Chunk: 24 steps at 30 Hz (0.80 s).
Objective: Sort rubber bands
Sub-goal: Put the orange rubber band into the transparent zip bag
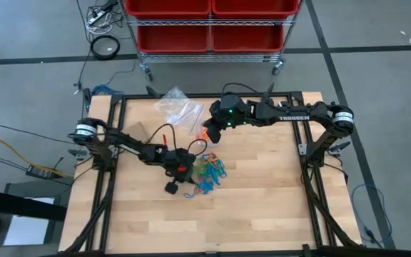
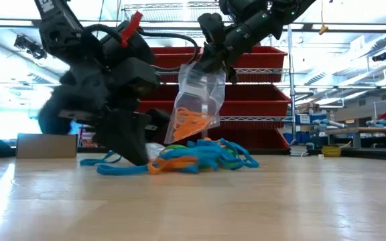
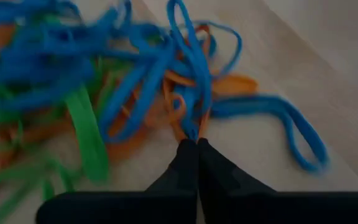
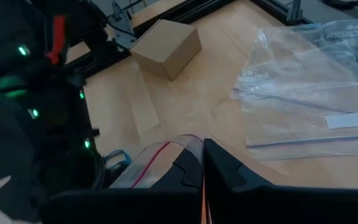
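Left pincer (image 3: 197, 142) clenched on an orange band (image 3: 178, 112) amid tangled rubber bands (image 3: 104, 87); right pincer (image 4: 202, 149) grips a bag (image 2: 196, 100).

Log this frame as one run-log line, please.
left gripper: shut on orange rubber band, at the pile | right gripper: shut on clear bag of orange bands, raised above table

The floor (image 1: 377, 43) is gray and smooth. A metal cart (image 1: 209, 32) on little wheels stands behind the wooden table (image 1: 262, 193), and it holds big red bins (image 2: 260, 80). A black cable (image 1: 106, 46) lies coiled on the floor near the cart. Long bright lights (image 2: 354, 27) hang from the ceiling of the big room.
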Motion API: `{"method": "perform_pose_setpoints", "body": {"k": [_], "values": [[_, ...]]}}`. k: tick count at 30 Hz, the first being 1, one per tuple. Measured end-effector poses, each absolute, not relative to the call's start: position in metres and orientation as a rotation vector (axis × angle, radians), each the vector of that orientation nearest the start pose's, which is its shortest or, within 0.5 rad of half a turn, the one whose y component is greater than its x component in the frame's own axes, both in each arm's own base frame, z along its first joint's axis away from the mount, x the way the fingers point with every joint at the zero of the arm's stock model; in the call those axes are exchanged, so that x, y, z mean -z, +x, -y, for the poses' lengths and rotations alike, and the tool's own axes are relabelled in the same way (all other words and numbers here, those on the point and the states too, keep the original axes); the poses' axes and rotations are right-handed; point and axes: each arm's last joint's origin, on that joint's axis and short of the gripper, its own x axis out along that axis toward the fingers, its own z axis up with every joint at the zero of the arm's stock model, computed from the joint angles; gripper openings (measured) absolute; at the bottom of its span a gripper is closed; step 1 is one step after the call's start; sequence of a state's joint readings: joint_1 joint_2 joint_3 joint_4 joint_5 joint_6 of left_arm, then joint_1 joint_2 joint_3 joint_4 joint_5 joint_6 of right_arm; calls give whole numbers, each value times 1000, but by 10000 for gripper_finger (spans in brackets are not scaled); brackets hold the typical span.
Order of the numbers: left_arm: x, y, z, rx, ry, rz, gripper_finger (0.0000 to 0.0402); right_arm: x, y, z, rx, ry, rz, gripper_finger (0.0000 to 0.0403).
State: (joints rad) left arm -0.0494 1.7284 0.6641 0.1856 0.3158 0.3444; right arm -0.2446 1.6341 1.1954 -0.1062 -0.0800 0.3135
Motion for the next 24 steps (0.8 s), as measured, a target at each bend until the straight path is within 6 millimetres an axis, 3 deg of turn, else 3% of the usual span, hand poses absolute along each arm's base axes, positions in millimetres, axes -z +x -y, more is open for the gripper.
{"method": "perform_pose_setpoints", "body": {"k": [5,15,19,24], "values": [[-132,271,20,463,241,-884,2,-267,356,86,243,392,-510,0],[-222,235,17,359,297,-595,1,-268,357,86,241,390,-498,0],[-221,232,15,344,239,-631,10,-269,358,87,239,389,-483,0],[-200,241,17,388,186,-725,58,-270,358,86,235,388,-473,0]]}}
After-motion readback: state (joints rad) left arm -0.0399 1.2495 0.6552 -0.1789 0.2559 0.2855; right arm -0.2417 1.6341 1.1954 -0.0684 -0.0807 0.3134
